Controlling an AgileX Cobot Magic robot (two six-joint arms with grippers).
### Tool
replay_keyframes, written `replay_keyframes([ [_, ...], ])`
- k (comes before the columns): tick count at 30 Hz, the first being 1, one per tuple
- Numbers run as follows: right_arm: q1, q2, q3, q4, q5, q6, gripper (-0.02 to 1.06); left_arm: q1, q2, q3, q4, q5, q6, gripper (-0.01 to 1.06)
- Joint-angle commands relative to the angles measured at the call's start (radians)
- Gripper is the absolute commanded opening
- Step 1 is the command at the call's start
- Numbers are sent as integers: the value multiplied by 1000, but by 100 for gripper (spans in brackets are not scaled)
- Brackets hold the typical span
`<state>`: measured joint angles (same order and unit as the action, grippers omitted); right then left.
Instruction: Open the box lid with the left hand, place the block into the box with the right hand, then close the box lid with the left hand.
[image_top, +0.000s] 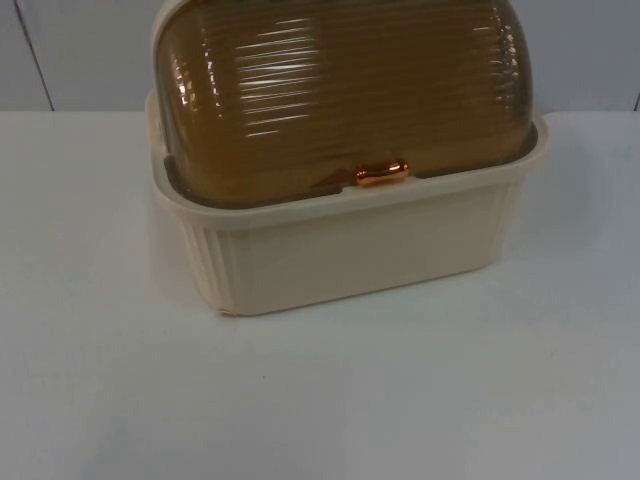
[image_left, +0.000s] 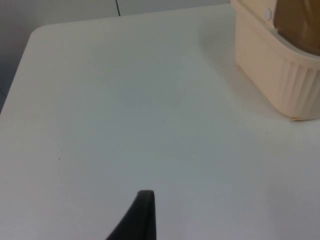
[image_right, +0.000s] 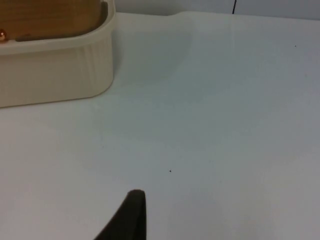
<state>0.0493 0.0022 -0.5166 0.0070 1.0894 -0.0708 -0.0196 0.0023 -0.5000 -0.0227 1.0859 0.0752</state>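
A cream ribbed box (image_top: 350, 250) stands at the back middle of the table. Its amber see-through domed lid (image_top: 340, 90) is down on the rim, with a copper handle (image_top: 382, 173) at the front edge. My left gripper (image_left: 142, 220) waits over bare table, apart from the box's corner (image_left: 280, 70). My right gripper (image_right: 130, 217) also waits over bare table, well off the box's other end (image_right: 55, 65), where a strip of the lid (image_right: 50, 15) can be seen.
The white table (image_top: 320, 400) stretches wide in front of the box and on both sides of it. A grey partition wall (image_top: 80, 50) closes off the back. The table's rounded far corner (image_left: 37, 32) lies beyond the left gripper.
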Motion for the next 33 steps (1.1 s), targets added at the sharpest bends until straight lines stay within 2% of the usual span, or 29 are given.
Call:
replay_keyframes([
  [1, 4, -2, 0, 3, -12, 8, 105, -3, -2, 5, 5, -9, -5, 101],
  [33, 4, -2, 0, 3, -12, 12, 105, -3, -2, 5, 1, -9, -5, 101],
])
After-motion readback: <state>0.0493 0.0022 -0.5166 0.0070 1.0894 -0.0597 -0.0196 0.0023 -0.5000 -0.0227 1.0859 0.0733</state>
